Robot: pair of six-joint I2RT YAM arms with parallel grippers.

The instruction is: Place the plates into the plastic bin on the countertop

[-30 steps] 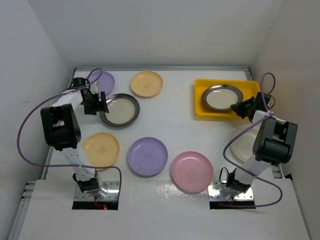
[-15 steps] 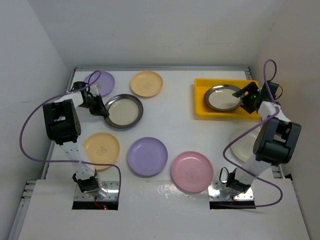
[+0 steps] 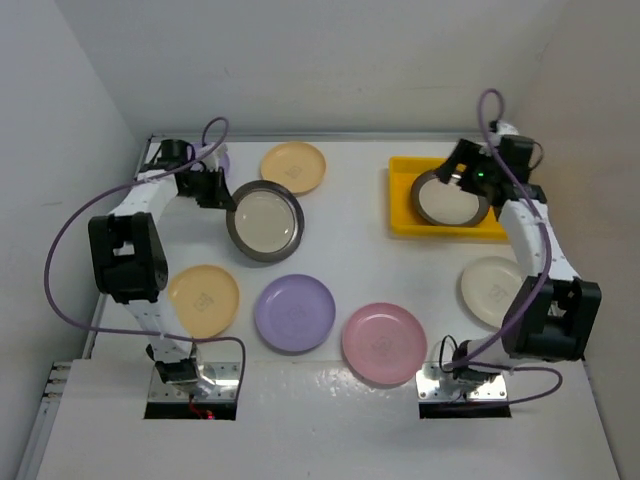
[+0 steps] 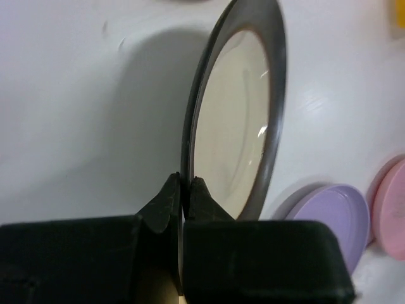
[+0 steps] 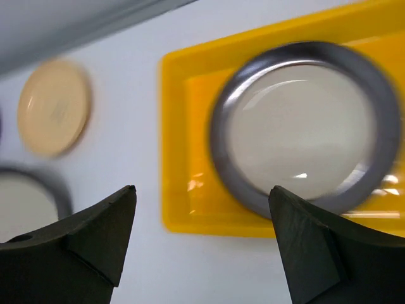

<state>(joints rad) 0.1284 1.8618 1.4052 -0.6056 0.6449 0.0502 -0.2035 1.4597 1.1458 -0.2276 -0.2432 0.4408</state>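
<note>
White countertop (image 3: 350, 240) stretches under two arms, with the yellow bin (image 3: 398, 208) at its far right holding one steel plate (image 3: 450, 198). A second steel plate (image 3: 264, 222) hangs tilted at far left, seemingly clear of the surface. Its left rim is pinched between the closed fingers of the left gripper (image 4: 183, 185).

The step in hand looks like the carry. This plate is well apart from the bin and next needs to travel right across the counter. It must then be levelled and lowered beside or onto the plate inside before the fingers release.

The right gripper (image 5: 201, 193) hovers over the bin, fingers spread wide and holding nothing, the binned plate just beyond them.

Loose plates wait on the counter: a lavender plate (image 3: 294, 313) and a pink plate (image 3: 384, 343) near the front, a near orange plate (image 3: 203, 300) at left, a far orange plate (image 3: 293, 167) at the back, and a cream plate (image 3: 490, 290) at right.
</note>
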